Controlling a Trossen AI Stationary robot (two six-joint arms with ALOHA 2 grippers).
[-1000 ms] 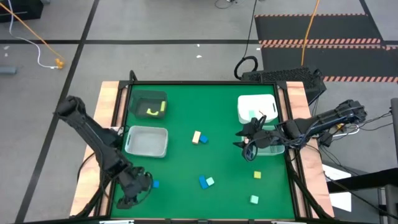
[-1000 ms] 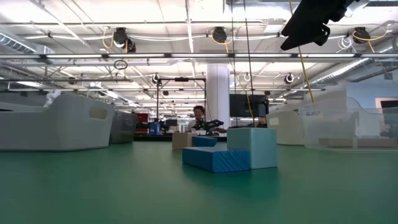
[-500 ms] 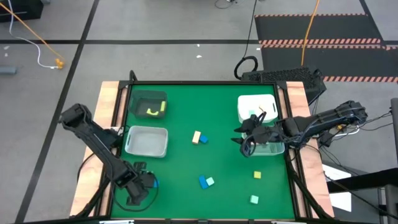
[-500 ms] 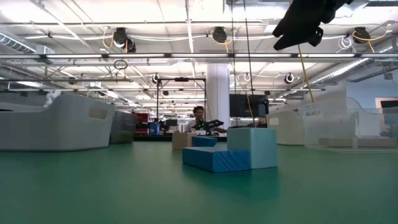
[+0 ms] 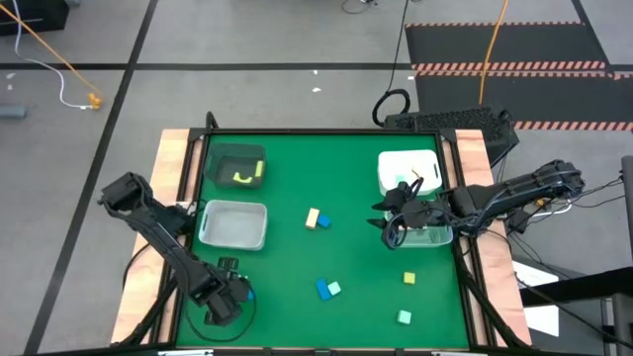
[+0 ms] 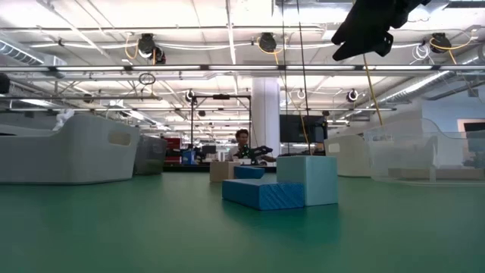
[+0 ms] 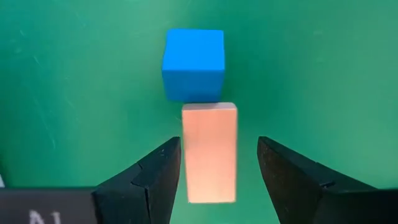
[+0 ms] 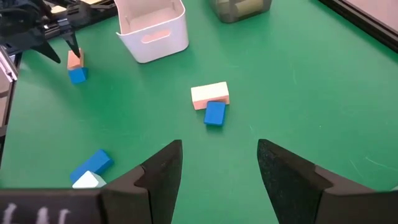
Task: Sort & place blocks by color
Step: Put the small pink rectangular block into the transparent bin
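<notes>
In the left wrist view a salmon-pink bar (image 7: 210, 152) lies flat on the green mat, and a blue cube (image 7: 193, 64) butts against its far end. My left gripper (image 7: 219, 165) points straight down over the bar at the table's near left (image 5: 226, 297). It is open, with one finger on each long side of the bar. My right gripper (image 8: 219, 168) hangs open with nothing between its fingers, above the clear bin (image 5: 438, 235) at the right (image 5: 389, 225). More blocks lie on the mat: a pale bar (image 5: 314, 218) beside a blue one (image 5: 323, 223), and a blue bar (image 5: 323, 290) beside a mint cube (image 5: 334, 288).
A dark bin (image 5: 237, 166) holding yellow pieces and a pale bin (image 5: 233, 223) stand at the left. A white bin (image 5: 407, 170) stands at the far right. A yellow block (image 5: 408, 279) and a mint block (image 5: 404, 316) lie near right. The mat's middle has blocks on it.
My left gripper has come down over the pink bar and blue cube at the near left and has tipped until it points straight down. Its fingers stay open.
</notes>
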